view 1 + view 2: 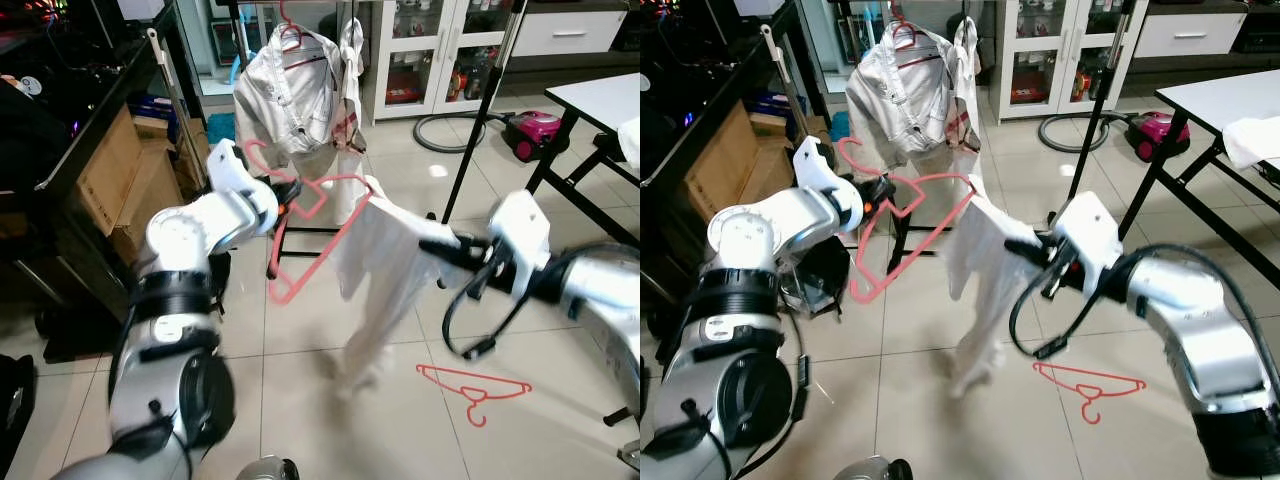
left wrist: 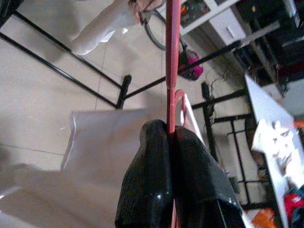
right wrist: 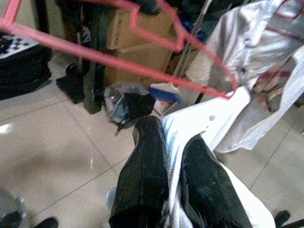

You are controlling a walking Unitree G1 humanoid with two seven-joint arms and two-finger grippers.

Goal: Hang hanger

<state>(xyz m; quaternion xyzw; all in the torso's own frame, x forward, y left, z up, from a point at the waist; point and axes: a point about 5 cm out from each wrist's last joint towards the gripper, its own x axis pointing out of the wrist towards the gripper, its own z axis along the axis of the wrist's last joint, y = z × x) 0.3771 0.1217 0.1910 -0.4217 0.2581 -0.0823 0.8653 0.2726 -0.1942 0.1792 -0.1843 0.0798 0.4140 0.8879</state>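
Risk is the white garment (image 1: 975, 290) slipping off: left gripper (image 2: 173, 142) pinches the red hanger (image 1: 910, 215) mid-air before the clothes rack (image 1: 300, 90), right gripper (image 3: 173, 156) clamps the cloth, barely draped on one end.

Left gripper (image 2: 172, 142) clamped on red hanger (image 1: 318, 228), arm raised; right gripper (image 3: 173, 156) beside hanger, pinching white garment (image 1: 975, 275).

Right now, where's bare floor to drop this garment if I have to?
Bare tiles lie left of the fallen hanger, under the hanging white garment, and between the rack and the table. Crowded: boxes at left, and the vacuum behind.
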